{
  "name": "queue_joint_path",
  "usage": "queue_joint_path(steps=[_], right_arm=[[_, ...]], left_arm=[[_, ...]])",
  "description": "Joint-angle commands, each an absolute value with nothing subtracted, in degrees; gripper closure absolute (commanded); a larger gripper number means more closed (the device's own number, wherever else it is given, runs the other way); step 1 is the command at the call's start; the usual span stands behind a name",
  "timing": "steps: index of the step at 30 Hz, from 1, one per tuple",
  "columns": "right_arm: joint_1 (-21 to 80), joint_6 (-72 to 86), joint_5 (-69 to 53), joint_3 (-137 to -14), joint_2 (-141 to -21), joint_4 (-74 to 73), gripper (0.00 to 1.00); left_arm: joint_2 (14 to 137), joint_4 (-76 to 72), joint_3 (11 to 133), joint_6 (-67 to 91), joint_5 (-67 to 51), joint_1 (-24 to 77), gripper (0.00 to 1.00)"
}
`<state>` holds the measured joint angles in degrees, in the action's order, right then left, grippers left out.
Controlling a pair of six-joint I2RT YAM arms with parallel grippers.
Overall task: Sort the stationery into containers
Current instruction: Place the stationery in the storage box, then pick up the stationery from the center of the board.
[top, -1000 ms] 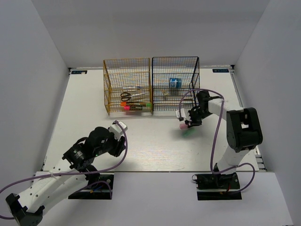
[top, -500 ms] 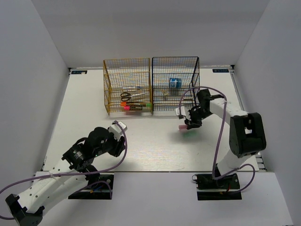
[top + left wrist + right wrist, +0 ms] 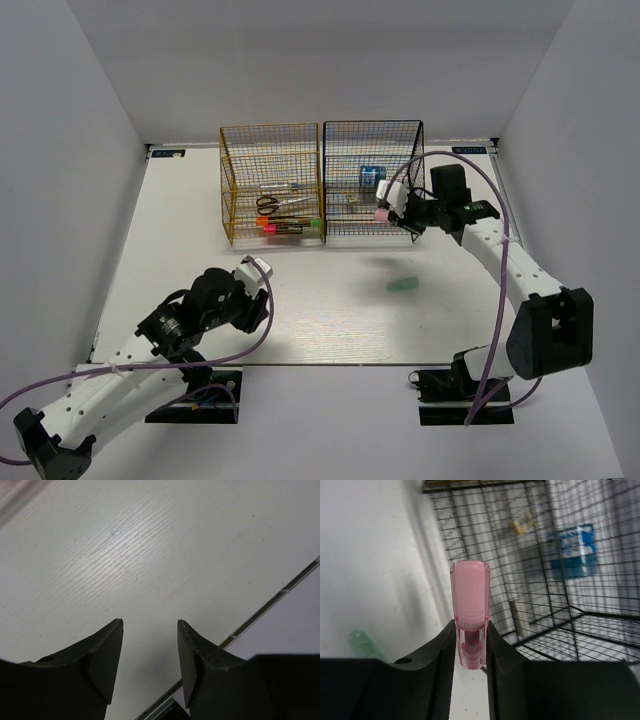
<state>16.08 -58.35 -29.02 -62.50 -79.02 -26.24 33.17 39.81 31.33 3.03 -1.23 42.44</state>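
Right gripper (image 3: pixel 470 647): I am watching its fingers clamping the pink oblong piece (image 3: pixel 469 600) upright between them, just in front of the black wire rack (image 3: pixel 372 200), which is sitting at its 11 o'clock. The mint piece (image 3: pixel 403 285) is lying on the table (image 3: pixel 330 310) at the gripper's 6 o'clock. The blue roll (image 3: pixel 372 176) is resting inside the black rack. The left gripper (image 3: pixel 150 625) is hovering at my 7 o'clock, jaws parted and holding nothing.

White table (image 3: pixel 300 305), faint grain; white walls (image 3: pixel 75 150) enclose three sides.
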Motion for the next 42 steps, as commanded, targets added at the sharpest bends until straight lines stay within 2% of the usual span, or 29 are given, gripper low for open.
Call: queue_joint_path(steps=[1, 5, 6, 7, 10, 13, 15, 16, 17, 18, 19, 20, 21, 22, 23, 24, 27, 28, 30, 32, 36, 42], right_arm=[[17.5, -53.2, -18.2, -66.1, -81.3, -15.2, 1.00], [19.3, -55.2, -10.5, -68.5, -84.5, -10.7, 1.00], [19.8, -56.4, -8.6, -69.2, -86.4, -11.2, 0.97], [19.9, -56.3, -8.2, -71.0, -87.1, -11.9, 0.78], [19.9, -56.2, -8.0, -71.9, -88.6, -14.2, 0.40], [19.5, -54.8, -11.1, -70.8, -86.3, -14.2, 0.38], [19.2, -52.7, -16.1, -70.3, -85.1, -17.1, 0.48], [19.2, -52.5, -22.8, -70.2, -82.9, -18.4, 0.54], [18.9, -53.5, -26.0, -70.1, -82.2, -20.3, 0.88], [18.7, -55.2, -29.3, -69.9, -81.4, -28.5, 1.00], [18.4, -60.7, -32.1, -69.9, -80.2, -32.6, 1.00], [18.2, -68.0, -41.7, -70.0, -79.7, -37.0, 1.00], [17.7, -74.4, -43.9, -70.0, -79.6, -49.4, 1.00], [17.8, -77.5, -46.9, -70.0, -80.1, -53.5, 1.00], [17.7, -80.7, -47.9, -70.1, -81.1, -60.7, 0.98], [17.7, -87.6, -47.2, -70.4, -82.9, -63.6, 0.76], [17.7, -92.0, -43.4, -69.9, -86.6, -71.2, 0.44], [17.7, -92.2, -42.4, -67.1, -87.0, -70.9, 0.30], [17.8, -90.2, -39.0, -60.1, -85.6, -64.4, 0.29], [18.0, -88.3, -36.7, -56.4, -83.7, -53.7, 0.29], [17.9, -84.5, -33.1, -50.1, -82.8, -41.2, 0.29], [17.9, -80.9, -29.2, -47.6, -84.5, -33.7, 0.29]], left_arm=[[34.4, 38.4, 31.2, 3.6, -3.6, 42.0, 0.42], [35.9, 38.6, 31.5, 3.9, -4.3, 42.0, 0.42], [35.9, 38.8, 31.6, 4.0, -4.3, 42.0, 0.42], [36.2, 38.6, 31.5, 3.9, -4.2, 42.0, 0.42], [35.9, 38.6, 31.3, 3.8, -4.0, 41.9, 0.42], [35.9, 38.5, 31.3, 3.7, -3.8, 41.9, 0.42], [36.1, 38.5, 31.1, 3.7, -3.7, 42.0, 0.42], [36.2, 38.5, 31.4, 3.5, -3.7, 41.8, 0.42], [36.3, 38.6, 31.2, 3.4, -3.6, 41.9, 0.42], [36.3, 38.8, 31.3, 3.5, -3.7, 41.9, 0.42], [36.3, 38.6, 31.4, 3.5, -3.7, 42.0, 0.42], [36.2, 38.8, 31.4, 3.5, -3.8, 41.9, 0.42], [36.0, 38.8, 31.3, 3.5, -3.8, 41.9, 0.42], [35.8, 38.7, 31.1, 3.4, -4.0, 41.9, 0.42], [35.6, 38.6, 31.1, 3.5, -4.0, 41.9, 0.42], [35.2, 38.7, 30.9, 3.4, -4.0, 41.9, 0.42], [35.3, 38.5, 30.9, 3.3, -4.3, 41.9, 0.42], [35.4, 38.6, 30.9, 3.3, -4.3, 41.9, 0.42], [35.3, 38.6, 30.9, 3.3, -4.6, 42.0, 0.42], [35.5, 38.6, 30.9, 3.3, -4.6, 41.9, 0.42], [35.3, 38.8, 30.9, 3.3, -4.7, 41.9, 0.42], [35.4, 38.8, 30.8, 3.3, -5.1, 41.9, 0.42]])
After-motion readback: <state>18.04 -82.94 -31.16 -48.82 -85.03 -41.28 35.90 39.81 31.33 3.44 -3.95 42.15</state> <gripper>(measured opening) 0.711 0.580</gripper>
